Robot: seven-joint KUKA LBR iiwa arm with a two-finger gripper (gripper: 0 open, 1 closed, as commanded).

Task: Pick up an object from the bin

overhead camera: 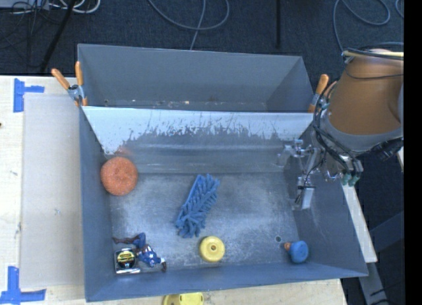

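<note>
Dark cabled floor [250,27] behind grey bin [191,80]

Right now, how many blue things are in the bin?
3. A blue stringy bundle lies in the middle, a small blue ball near the lower right corner, and a blue piece beside the tape measure at lower left. Nothing seems hidden.
</note>
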